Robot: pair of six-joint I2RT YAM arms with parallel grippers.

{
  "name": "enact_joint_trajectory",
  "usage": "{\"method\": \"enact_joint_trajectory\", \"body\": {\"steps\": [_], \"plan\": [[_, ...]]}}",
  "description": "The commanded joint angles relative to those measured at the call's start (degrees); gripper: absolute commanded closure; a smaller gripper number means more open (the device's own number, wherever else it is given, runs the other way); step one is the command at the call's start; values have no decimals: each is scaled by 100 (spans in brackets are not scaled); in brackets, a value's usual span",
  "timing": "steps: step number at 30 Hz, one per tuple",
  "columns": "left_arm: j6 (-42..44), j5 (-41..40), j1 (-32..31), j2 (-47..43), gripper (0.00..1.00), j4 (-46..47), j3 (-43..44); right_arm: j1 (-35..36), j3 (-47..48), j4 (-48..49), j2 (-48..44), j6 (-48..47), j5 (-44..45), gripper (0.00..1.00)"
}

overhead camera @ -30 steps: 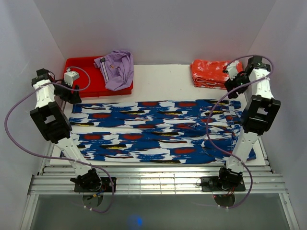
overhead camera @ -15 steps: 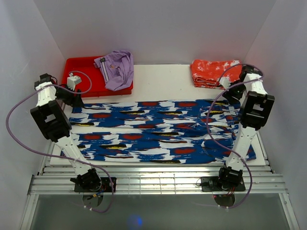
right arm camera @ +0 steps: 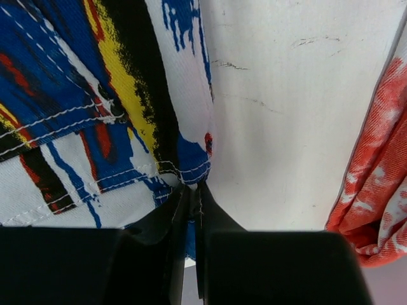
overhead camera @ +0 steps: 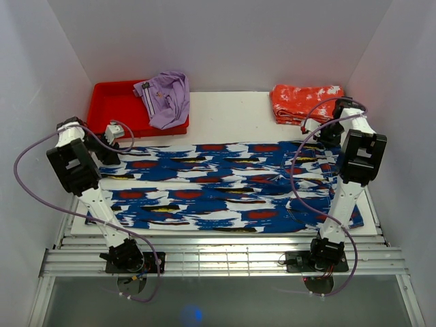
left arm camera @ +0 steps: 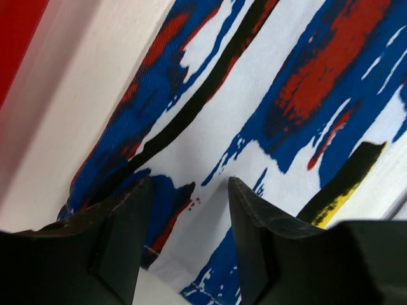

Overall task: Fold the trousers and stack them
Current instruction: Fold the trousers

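Observation:
The trousers (overhead camera: 225, 184) lie spread flat across the white board, both legs running left to right. My left gripper (overhead camera: 107, 146) is down at their far left corner. In the left wrist view it (left arm camera: 189, 184) is open, its fingers straddling the printed cloth (left arm camera: 267, 114) near the hem. My right gripper (overhead camera: 329, 139) sits at the far right corner. In the right wrist view it (right arm camera: 193, 186) is shut on the stitched edge of the trousers (right arm camera: 95, 95), with the hem pinched between the fingertips.
A red tray (overhead camera: 112, 102) at the back left holds a lilac garment (overhead camera: 167, 95). A folded orange-red garment (overhead camera: 300, 102) lies at the back right, close to my right gripper (right arm camera: 375, 165). Bare white board (overhead camera: 231, 112) lies between them. White walls enclose the table.
Both arms came down onto the far corners of the trousers. The right gripper closed on the hem; the left jaws narrowed a little but stay apart.

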Motion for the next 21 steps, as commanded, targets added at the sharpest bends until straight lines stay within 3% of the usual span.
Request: {"method": "enact_joint_trajectory", "body": {"steps": [1, 6, 9, 12, 19, 21], "plan": [[464, -287, 29, -281, 40, -83, -557, 3, -224, 94, -206, -171, 102, 92], [893, -445, 117, -1236, 43, -21, -1970, 3, -680, 322, -435, -434, 322, 92], [1106, -516, 187, -1721, 43, -47, -2351, 3, -961, 534, -593, -618, 401, 92], [1063, -297, 275, -1750, 39, -135, -1993, 12, -989, 551, -646, -724, 428, 92], [790, 56, 319, -688, 35, -513, 273, 30, -830, 525, -602, -751, 410, 92], [886, 38, 319, -598, 35, -557, 399, 65, -909, 586, -629, -751, 568, 92]]}}
